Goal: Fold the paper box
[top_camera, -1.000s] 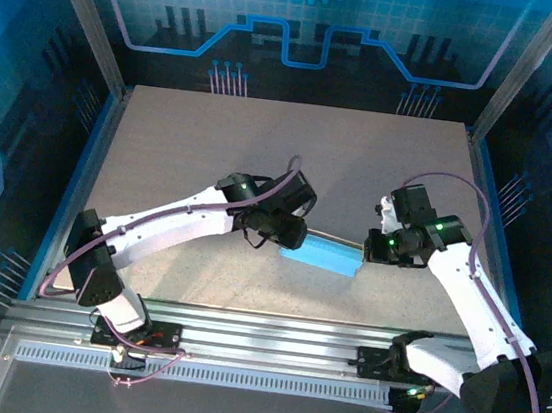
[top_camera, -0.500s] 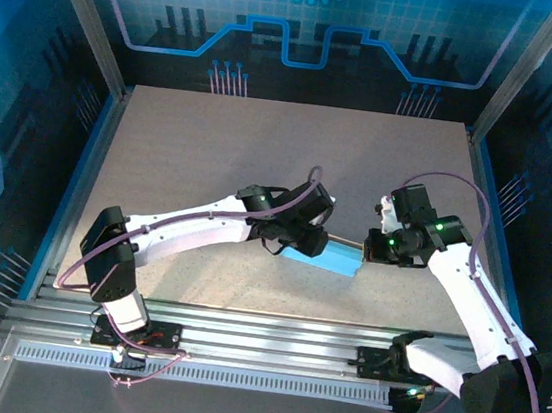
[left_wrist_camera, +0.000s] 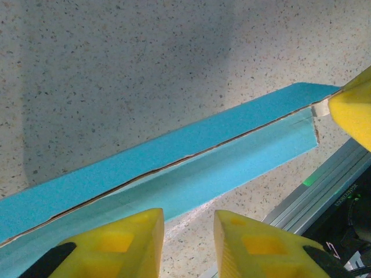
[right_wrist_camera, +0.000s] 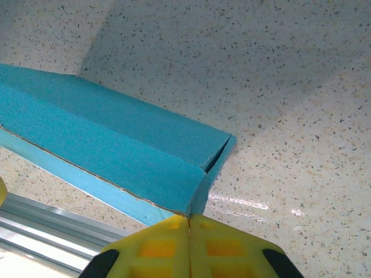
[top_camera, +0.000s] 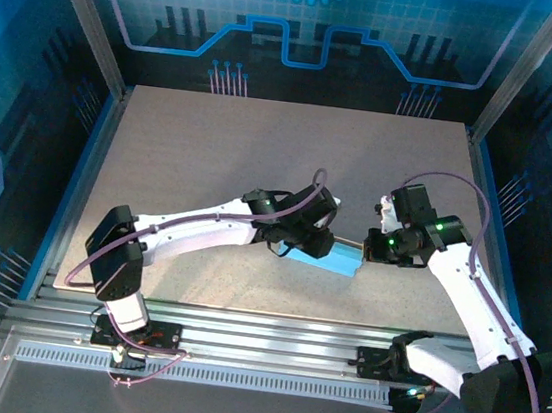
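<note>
blue card makes up the paper box, a long flat shape held up above the speckled table. it is near the front edge, between the two arms. up close, the box has a thin brown line running along it where two sides meet. one end gapes a little where the sides do not quite meet. the right gripper is at the right end of the box. its yellow fingers are pressed tight together, and the corner edge of the box runs right into the line where they meet, so it is pinching the box there. from the other arm's camera, one of those yellow fingers touches the far end of the box, beside a small whitish bit of card. the left gripper is over the left part of the box. its two yellow fingers stand a little apart, with bare table showing in the gap, and they grip nothing. a grey metal rail runs along the front of the table, just beyond the box.
</note>
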